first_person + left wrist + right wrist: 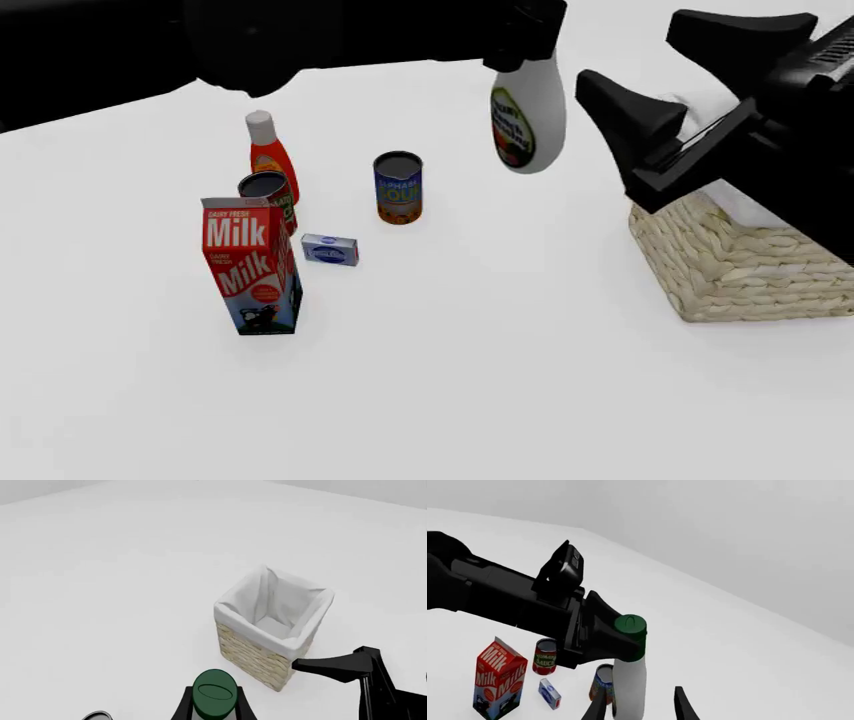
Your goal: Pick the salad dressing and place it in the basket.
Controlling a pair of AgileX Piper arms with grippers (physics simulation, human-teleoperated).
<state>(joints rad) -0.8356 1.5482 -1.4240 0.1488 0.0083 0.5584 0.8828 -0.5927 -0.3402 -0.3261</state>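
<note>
The salad dressing (527, 115), a white bottle with a dark green cap (215, 699), hangs in the air left of the basket (734, 262). My left gripper (521, 40) is shut on its neck, reaching in from the left across the far side. The wicker basket (267, 655) with white lining stands upright, and its upper part is hidden by my right arm in the front view. My right gripper (627, 52) is open just right of the bottle. In the right wrist view the bottle (629, 685) shows in line with the gap between its fingers (684, 707).
On the table's left stand a milk carton (251, 265), an orange-red bottle with a white cap (271, 155), a red can (267, 192), a blue can (398, 187) and a small blue box (328, 249). The right arm's body hangs over the basket.
</note>
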